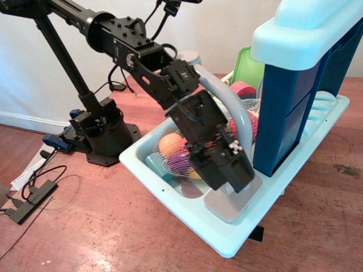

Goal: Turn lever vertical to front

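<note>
The lever [238, 116] is a pale grey arched tube that rises from a flat grey base plate [226, 209] on the front rim of the white sink basin [190, 215]. Its arch curves up and back to the left, behind my arm. My black gripper [224, 173] sits against the lower part of the tube, just above the base plate. The gripper's body hides the tube's foot and the fingertips, so I cannot see how the jaws stand.
A net bag of toy fruit [172, 148] lies in the basin left of the gripper. A blue cabinet with a pale top [286, 107] stands close on the right. A green board [249, 68] is behind. The arm's base [102, 136] and cables [31, 192] are at left.
</note>
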`<state>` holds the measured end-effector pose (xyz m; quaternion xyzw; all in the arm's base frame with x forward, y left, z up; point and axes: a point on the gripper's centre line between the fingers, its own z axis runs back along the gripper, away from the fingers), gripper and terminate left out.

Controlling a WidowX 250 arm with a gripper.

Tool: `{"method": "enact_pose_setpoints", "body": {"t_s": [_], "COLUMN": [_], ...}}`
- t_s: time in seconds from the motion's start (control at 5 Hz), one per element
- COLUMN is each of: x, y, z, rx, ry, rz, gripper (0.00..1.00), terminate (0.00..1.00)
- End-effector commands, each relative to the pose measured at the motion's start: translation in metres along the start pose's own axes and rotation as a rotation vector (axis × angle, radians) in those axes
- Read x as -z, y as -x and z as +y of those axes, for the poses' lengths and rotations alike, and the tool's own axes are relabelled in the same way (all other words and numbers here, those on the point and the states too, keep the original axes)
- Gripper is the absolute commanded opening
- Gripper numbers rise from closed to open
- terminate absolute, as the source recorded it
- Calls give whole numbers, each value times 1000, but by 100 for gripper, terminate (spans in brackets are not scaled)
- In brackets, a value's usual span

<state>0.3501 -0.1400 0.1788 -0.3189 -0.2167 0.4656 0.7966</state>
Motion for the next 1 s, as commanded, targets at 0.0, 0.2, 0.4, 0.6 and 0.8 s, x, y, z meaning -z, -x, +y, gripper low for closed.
{"method": "enact_pose_setpoints", "body": {"t_s": [0.0, 0.2, 0.4, 0.6, 0.8], "x": [-43, -66, -85, -100, -100], "y": [7, 19, 42, 60, 60], "z": [32, 50, 69, 67, 67], "rx": [-31, -44, -56, -16, -16], "ry": [-17, -31, -50, -36, -36], "rz": [-51, -64, -58, -16, -16], "gripper": [100, 100, 100, 100, 100], "terminate": [0, 0, 0, 0, 100]}}
